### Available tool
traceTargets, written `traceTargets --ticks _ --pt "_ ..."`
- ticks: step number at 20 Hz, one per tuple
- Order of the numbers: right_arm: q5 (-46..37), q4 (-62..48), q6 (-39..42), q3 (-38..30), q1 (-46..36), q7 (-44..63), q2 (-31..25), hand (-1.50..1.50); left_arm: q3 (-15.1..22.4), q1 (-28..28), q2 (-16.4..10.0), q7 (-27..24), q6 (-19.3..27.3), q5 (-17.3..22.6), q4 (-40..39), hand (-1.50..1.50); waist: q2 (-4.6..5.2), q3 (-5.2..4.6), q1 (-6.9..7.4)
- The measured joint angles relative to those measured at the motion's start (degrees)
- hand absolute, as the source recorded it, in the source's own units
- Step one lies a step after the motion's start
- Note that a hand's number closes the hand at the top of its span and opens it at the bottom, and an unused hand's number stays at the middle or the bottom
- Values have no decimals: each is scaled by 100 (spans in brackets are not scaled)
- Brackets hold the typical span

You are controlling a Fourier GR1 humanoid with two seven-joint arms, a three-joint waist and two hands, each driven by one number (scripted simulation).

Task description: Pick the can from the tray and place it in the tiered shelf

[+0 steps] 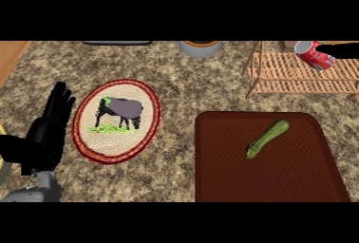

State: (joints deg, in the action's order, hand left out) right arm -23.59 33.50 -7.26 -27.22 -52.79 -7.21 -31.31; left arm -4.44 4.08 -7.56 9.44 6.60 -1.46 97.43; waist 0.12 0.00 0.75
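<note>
Can: red, tilted, over top slats of tiered shelf, far right; off tray. Right hand: black shape against can's right side, mostly cut by edge; holding or not, cannot tell. Likely light, rigid, smooth wall, rolls if laid flat; take across mid-body. Left hand resting at left, fingers straight, close together. Courgette on tray.

1. The single head view looks steeply down on the counter from above its near side.
2. It faces away from the robot; the left hand shows at lower left.
3. It is close: the tray and tiered shelf run off the edges.
</note>
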Motion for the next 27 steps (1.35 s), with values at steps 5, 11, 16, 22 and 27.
traceTargets --ticks 5,11,16,22,27 --pt "359 223 22 -255 -64 270 -238 -150 -25 52 -2 88 7 -3 22 0 -12 -1 -42" --pt "761 404 208 -708 301 703 -926 -150 -80 41 -16 74 1 2 0 0 -22 -2 -96" --pt "1200 652 762 -1102 927 939 -1537 -150 -166 -48 -51 28 -28 35 9 0 -32 -2 -137" --pt "1726 353 1646 -1537 1575 639 -2270 -150 -177 -1 -24 -34 -74 68 -67 0 -16 1 -102" --pt "2052 -10 2191 -1764 2053 127 -2650 -150 -104 44 42 11 -29 -7 -34 0 -8 4 -75"
